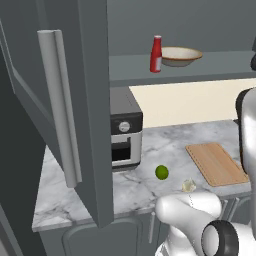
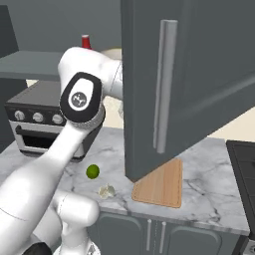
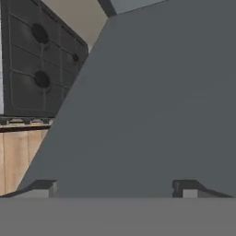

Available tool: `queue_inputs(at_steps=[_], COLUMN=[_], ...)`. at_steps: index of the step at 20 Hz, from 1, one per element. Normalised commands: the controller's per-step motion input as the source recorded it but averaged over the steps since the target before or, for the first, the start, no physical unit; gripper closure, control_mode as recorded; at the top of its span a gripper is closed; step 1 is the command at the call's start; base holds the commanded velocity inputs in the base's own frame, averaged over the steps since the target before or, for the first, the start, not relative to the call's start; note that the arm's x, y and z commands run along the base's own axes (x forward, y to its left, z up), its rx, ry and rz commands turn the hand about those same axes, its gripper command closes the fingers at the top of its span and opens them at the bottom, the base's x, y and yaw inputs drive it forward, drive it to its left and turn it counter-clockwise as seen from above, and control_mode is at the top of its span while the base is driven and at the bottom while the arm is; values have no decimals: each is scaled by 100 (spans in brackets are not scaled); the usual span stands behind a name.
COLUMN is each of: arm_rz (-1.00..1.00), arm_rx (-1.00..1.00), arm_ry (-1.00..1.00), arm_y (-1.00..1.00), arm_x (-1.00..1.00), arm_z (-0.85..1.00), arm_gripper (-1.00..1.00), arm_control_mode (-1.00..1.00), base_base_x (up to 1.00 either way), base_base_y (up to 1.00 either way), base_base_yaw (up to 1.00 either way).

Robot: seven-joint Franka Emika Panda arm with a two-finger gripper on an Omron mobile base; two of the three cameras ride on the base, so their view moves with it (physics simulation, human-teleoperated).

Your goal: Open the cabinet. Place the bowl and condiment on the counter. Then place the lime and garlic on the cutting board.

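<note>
Pincer (image 3: pixel 115 186) first: jaws spread wide, nothing between them, nosed right up to the flat grey inner face of a cabinet door, with the hob (image 3: pixel 39 60) and a strip of wooden floor (image 3: pixel 18 154) showing past its edge. Both doors of the cabinet (image 1: pixel 87 100) stand swung out, long bar handles (image 1: pixel 60 105) facing the cameras, so the opening looks done and the job now is to get round that panel.

Up on the cabinet shelf (image 1: pixel 200 65), the bowl (image 1: pixel 181 56) sits with the condiment (image 1: pixel 156 54) just beside it on the left, upright, possibly touching. I can make out nothing inside the bowl, though its inside is barely visible from here.

Down on the surface (image 1: pixel 150 150), the lime (image 1: pixel 161 172) and the garlic (image 1: pixel 188 185) lie near each other, both off the board and left of it. A toaster oven (image 1: pixel 125 132) stands at the back, under the shelf.

My call: pull the hand clear of the door, rise to shelf height, come at the bottle from the front with jaws level, and grip the body below the neck. A high grip could tip it into the bowl.
</note>
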Motion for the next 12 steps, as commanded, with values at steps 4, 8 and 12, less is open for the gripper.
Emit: queue_inputs(at_steps=[4,8,12], arm_rz=[-16,-8,3], arm_rx=[0,0,0], arm_ry=[3,0,0], arm_y=[-100,-100,-25], arm_x=[0,0,-6], arm_z=[0,1,-1], arm_gripper=[-100,-100,-100], arm_control_mode=[-100,-100,-100], base_base_x=[0,0,0], base_base_y=[0,0,0], base_base_yaw=[0,0,0])
